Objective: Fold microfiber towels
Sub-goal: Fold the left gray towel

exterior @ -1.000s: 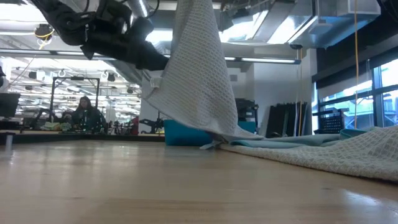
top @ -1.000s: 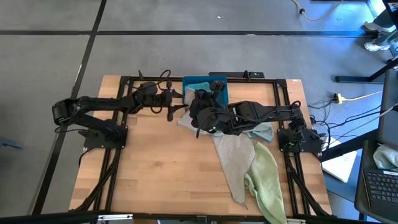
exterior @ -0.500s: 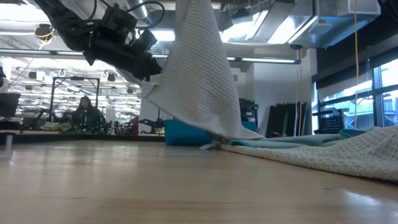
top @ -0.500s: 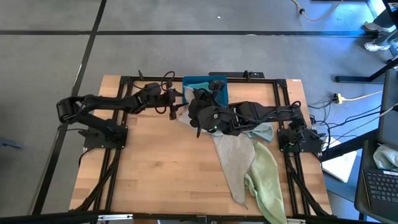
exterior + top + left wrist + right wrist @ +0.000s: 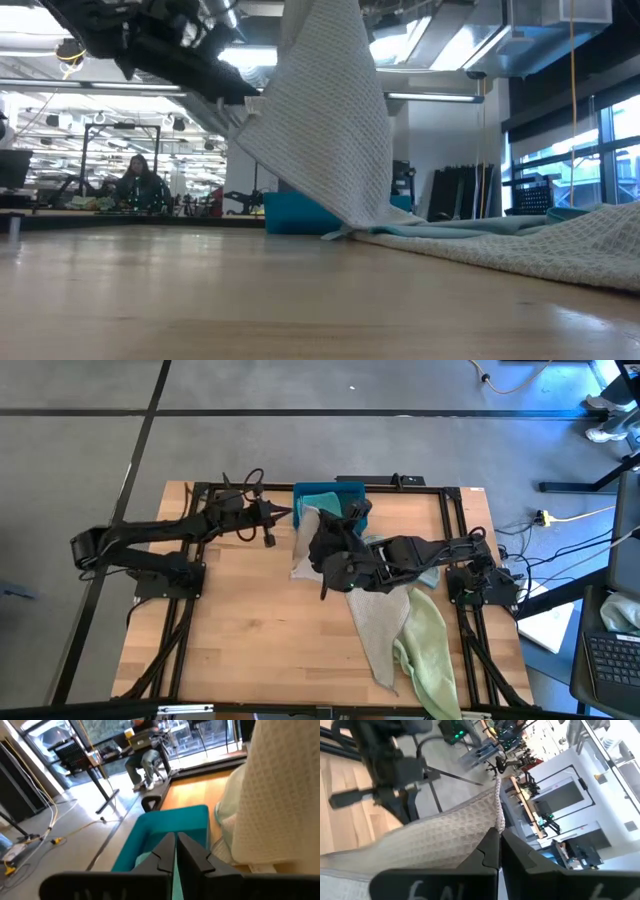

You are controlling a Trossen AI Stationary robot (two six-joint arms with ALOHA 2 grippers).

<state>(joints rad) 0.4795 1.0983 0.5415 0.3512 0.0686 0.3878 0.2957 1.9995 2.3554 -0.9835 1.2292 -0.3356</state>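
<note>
Your right gripper [image 5: 322, 528] clamps the grey-beige towel [image 5: 320, 110], lifted near the table's far edge.
Left gripper [image 5: 288, 512] is clenched beside it, holding nothing (waffle-weave cloth hangs limp, its lower end touching the tabletop [image 5: 250, 630]).

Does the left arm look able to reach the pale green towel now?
Probably not: the green towel lies by the table's right edge, and the right arm with its lifted grey towel stands between it and the left tool.
</note>
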